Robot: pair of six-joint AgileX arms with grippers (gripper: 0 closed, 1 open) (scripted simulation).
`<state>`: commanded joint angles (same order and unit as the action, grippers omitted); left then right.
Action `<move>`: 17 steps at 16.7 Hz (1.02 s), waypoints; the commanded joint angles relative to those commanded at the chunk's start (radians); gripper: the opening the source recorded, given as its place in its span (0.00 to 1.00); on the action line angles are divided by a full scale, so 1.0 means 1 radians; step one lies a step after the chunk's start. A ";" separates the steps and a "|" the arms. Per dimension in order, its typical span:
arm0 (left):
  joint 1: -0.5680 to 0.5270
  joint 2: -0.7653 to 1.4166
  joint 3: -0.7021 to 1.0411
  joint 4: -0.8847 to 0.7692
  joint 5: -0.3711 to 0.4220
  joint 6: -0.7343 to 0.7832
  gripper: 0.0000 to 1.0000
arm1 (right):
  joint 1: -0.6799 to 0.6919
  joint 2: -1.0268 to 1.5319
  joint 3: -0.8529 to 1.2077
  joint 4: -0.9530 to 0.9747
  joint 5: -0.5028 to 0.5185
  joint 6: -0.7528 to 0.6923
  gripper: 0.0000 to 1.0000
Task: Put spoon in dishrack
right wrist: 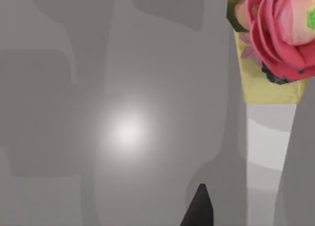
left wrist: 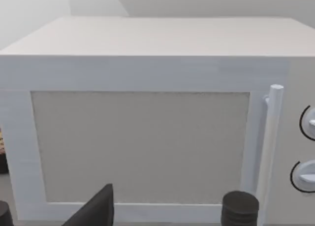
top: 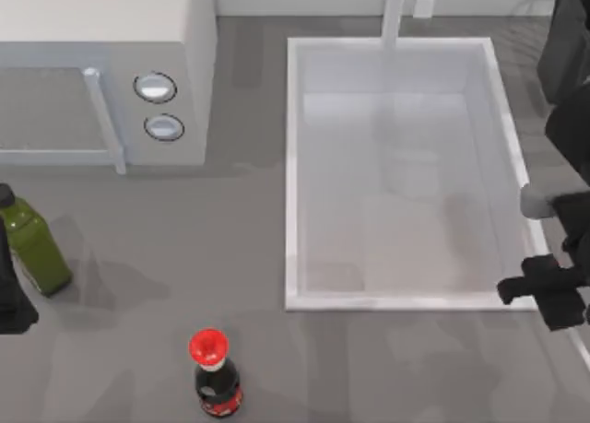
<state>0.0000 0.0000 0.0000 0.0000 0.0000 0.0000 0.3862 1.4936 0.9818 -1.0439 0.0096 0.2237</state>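
A pink-red flower is on the grey counter in the right wrist view, with a yellow base. It sits a little beyond my right gripper and nothing touches it. In the top view my right gripper [top: 544, 289] hovers at the sink's near right corner. The dishrack [top: 564, 45] is a dark shape with faint wire bars at the top right, beside the sink and cut off by the edge. My left gripper [top: 11, 303] is parked at the far left edge, facing the microwave.
A large white sink basin [top: 293, 165] fills the middle right. A white microwave [top: 101, 36] stands at the back left. A green bottle [top: 35, 248] is beside my left arm, and a red-capped dark bottle [top: 217, 377] stands near the front edge.
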 joint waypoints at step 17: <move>0.000 0.000 0.000 0.000 0.000 0.000 1.00 | -0.059 -0.134 0.362 -0.401 -0.036 -0.024 0.00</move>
<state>0.0000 0.0000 0.0000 0.0000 0.0000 0.0000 0.3275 1.3591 1.3434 -1.4446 -0.0269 0.1996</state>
